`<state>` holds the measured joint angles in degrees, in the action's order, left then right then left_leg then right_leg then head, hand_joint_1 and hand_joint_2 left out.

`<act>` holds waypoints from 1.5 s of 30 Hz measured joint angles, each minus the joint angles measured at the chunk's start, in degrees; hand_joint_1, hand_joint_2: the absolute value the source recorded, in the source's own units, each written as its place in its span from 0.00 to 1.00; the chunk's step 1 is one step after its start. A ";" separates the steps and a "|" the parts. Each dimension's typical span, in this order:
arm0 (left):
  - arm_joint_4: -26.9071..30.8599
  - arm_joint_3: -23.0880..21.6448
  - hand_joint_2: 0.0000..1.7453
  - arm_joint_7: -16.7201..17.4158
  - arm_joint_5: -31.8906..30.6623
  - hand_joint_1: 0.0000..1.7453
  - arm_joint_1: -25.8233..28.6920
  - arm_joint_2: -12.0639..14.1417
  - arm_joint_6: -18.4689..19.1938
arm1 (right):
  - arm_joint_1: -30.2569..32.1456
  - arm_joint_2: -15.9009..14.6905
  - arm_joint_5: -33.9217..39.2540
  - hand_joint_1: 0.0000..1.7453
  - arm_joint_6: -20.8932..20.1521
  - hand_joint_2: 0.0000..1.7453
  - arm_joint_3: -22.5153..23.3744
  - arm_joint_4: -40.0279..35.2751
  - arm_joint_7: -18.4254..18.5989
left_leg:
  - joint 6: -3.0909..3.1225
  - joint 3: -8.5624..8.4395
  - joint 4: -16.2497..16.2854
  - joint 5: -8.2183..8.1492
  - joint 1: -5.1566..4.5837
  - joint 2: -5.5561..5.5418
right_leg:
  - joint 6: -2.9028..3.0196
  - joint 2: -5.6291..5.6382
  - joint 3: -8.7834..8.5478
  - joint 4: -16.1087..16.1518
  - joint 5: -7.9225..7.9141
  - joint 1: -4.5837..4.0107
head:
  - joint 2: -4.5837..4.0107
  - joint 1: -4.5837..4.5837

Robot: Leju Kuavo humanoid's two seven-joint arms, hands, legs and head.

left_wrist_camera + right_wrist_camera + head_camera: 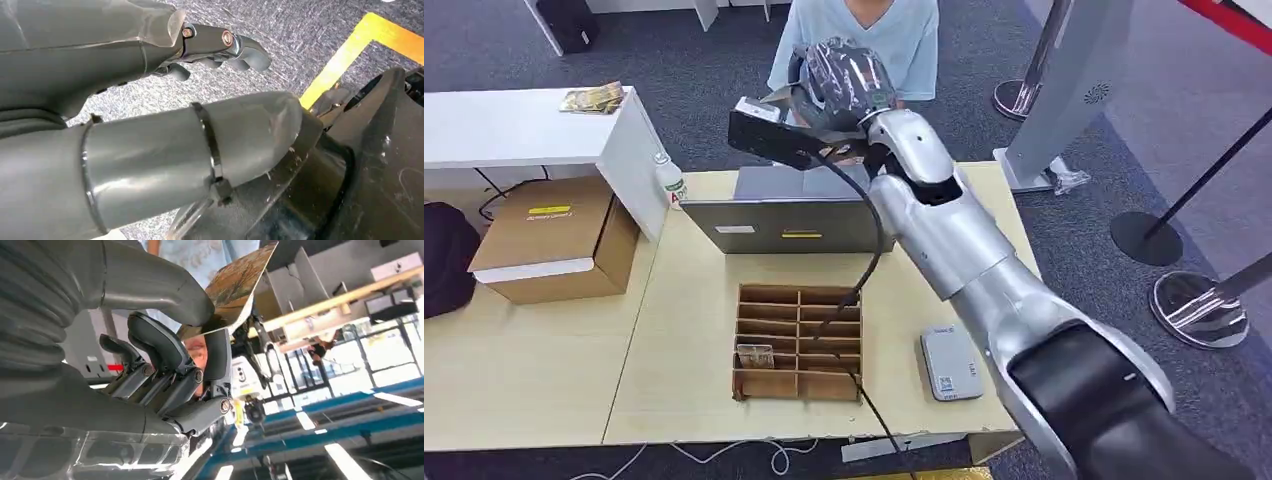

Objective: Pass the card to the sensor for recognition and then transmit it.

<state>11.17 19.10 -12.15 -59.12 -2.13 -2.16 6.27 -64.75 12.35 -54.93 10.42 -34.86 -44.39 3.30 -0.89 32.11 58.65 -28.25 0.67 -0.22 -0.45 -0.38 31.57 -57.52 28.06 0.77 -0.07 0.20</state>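
- My right hand [844,80] is raised high over the far side of the table [674,390], up in front of a person in a light blue shirt [904,40] who stands behind it.
- In the right wrist view, my right hand [165,365] has the card [235,285] pinched: my thick grey thumb [150,285] lies on one face near its lower edge, and one dark finger [217,352] presses from the other side.
- Most of the card sticks out past my fingertips, tilted, its mottled brown-gold face showing.
- My other dark fingers curl in beside the card; I cannot tell whether they touch it.
- From the head view the card itself is hidden behind my hand.
- My left hand [220,47] hangs low over grey carpet [300,30] with a yellow stripe [360,50]. Its fingers are curled a little, spread from the thumb, with nothing in them.
- The grey sensor box [951,362] lies flat on the table near the front edge, well below and apart from my right hand.
- A divided wooden tray [799,342] sits just beside the sensor, with an open grey laptop [789,212] beyond it.
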 joint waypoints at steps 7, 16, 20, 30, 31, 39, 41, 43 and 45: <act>0.00 0.00 0.00 0.00 -0.20 0.00 -0.01 0.00 0.11 | -4.59 1.33 0.00 1.00 -0.11 1.00 1.25 7.43 1.73 | 0.00 0.00 0.00 0.00 0.00 0.00 | 0.00 0.00 0.00 0.00 0.00 0.00 | 0.00 0.00; 0.00 0.11 0.00 0.00 -0.57 0.00 -0.04 0.00 0.35 | -8.09 2.34 -0.09 1.00 -2.32 1.00 2.45 14.62 5.38 | 0.00 -0.01 0.01 0.00 0.00 0.00 | 0.00 0.00 0.00 0.00 0.00 0.00 | 0.00 0.00; 0.00 0.44 0.00 -0.37 -1.14 0.00 -0.04 0.00 0.44 | -8.68 2.34 -0.70 1.00 -2.47 1.00 3.06 17.02 6.62 | 0.00 -0.01 0.01 0.00 0.00 0.00 | 0.00 0.00 0.00 0.00 0.00 0.00 | 0.00 0.00; 0.00 0.63 0.00 -0.50 -2.01 0.00 -0.05 -0.02 0.85 | -9.52 1.83 -3.04 1.00 -3.28 1.00 4.22 20.87 9.82 | 0.00 -0.02 0.03 0.00 0.00 0.01 | 0.00 0.02 0.02 0.00 0.00 0.00 | 0.00 -0.02; 0.00 0.66 0.00 -0.52 -2.12 0.00 -0.06 -0.02 0.90 | -9.58 1.75 -3.15 1.00 -3.30 1.00 4.26 21.09 9.90 | 0.00 -0.02 0.03 0.00 0.00 0.01 | 0.00 0.02 0.02 0.00 -0.01 0.00 | 0.00 0.00; 0.00 0.77 0.00 -0.52 -2.23 0.00 -0.09 -0.04 1.11 | -9.81 1.53 -3.30 1.00 -3.30 1.00 4.55 22.25 9.88 | 0.00 -0.02 0.03 0.00 0.00 0.01 | 0.00 0.03 0.02 0.00 -0.01 0.00 | 0.00 0.00; 0.00 0.79 0.00 -0.52 -2.25 0.00 -0.09 -0.04 1.11 | -9.84 1.53 -3.32 0.59 -3.30 1.00 4.55 22.40 9.88 | 0.00 -0.02 0.03 0.00 0.00 0.01 | 0.00 0.03 0.02 0.00 -0.01 0.00 | 0.00 0.00; 0.00 0.79 0.00 -0.52 -2.34 0.00 -0.10 -0.04 1.11 | -9.86 1.53 -3.41 0.00 -3.45 1.00 4.57 22.49 9.62 | 0.00 -0.02 0.03 0.00 0.00 0.01 | -0.01 0.03 0.02 0.00 -0.01 0.00 | 0.00 0.00; 0.00 0.81 0.00 -0.52 -2.40 0.00 -0.10 -0.04 1.14 | -9.87 1.53 -3.48 0.00 -4.00 1.00 4.59 22.57 9.22 | 0.00 -0.02 0.03 0.00 0.00 0.01 | -0.01 0.03 0.01 0.00 -0.01 0.00 | 0.00 0.00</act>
<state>11.17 19.91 -12.68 -61.53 -2.23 -2.21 7.41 -74.62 13.88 -58.40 6.42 -30.27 -21.81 12.52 -0.89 32.09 58.68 -28.25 0.67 -0.20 -0.45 -0.34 31.59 -57.52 28.05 0.77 -0.07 0.20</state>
